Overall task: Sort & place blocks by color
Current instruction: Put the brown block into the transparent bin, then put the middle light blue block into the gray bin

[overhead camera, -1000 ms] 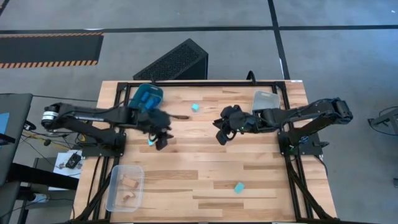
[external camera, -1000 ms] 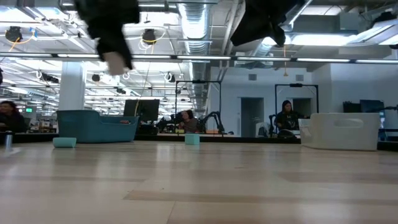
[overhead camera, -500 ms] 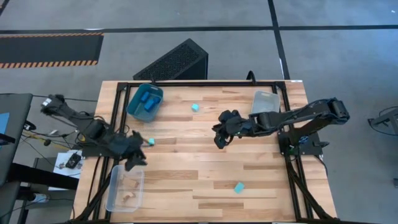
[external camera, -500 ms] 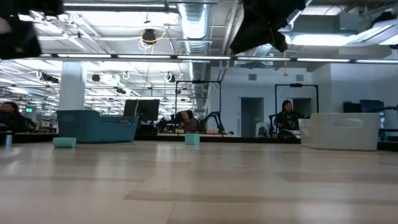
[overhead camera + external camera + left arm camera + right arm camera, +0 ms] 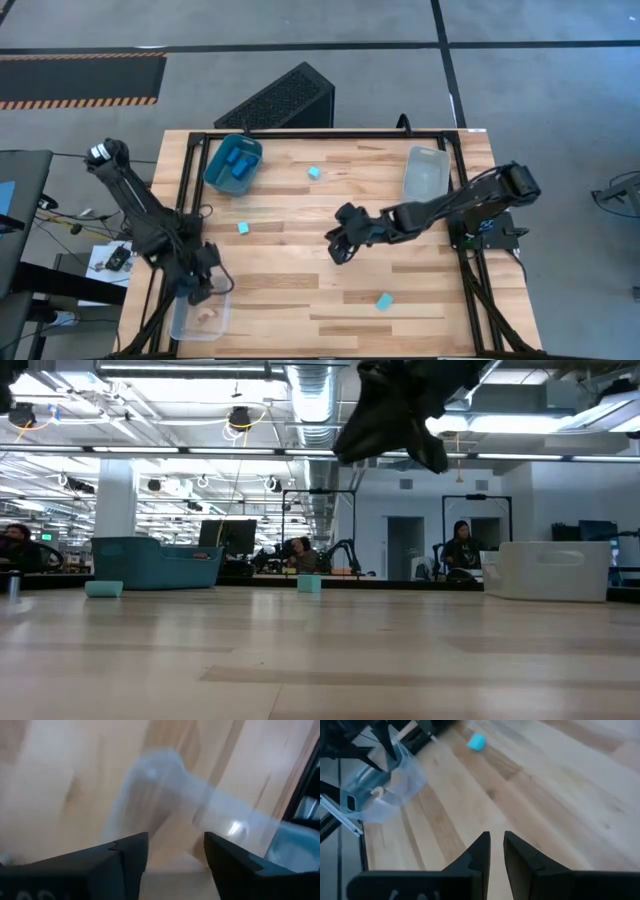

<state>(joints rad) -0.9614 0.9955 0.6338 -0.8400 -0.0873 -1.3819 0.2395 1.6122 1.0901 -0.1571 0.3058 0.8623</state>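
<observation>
Three light cyan blocks lie loose on the desk (image 5: 330, 290): one (image 5: 314, 172) near the far edge beside the teal bin (image 5: 233, 165), one (image 5: 242, 228) left of centre, and one (image 5: 384, 301) toward the near edge. The right pincer (image 5: 338, 247) hangs above the middle of the desk, its two fingers drawn nearly together with only a slim gap and nothing between them. The far-edge cyan block sits closer to it than any other, off toward the far side of the desk; the block left of centre lies farther off to its left. In the right wrist view a cyan block (image 5: 476, 741) shows well ahead of the fingertips, with the clear bin (image 5: 385, 790) off to one side, so the pincer seems to face the left half of the desk. That makes the left-of-centre block the likelier aim, though this is only a judgement. The left pincer (image 5: 200, 285) hovers over the clear bin (image 5: 182, 322) at the near-left corner, where tan blocks (image 5: 207, 315) rest; its fingers stand apart with a tan block between them in the left wrist view (image 5: 175, 865). The cyan blocks are small and compact, so no long axis constrains the approach
</observation>
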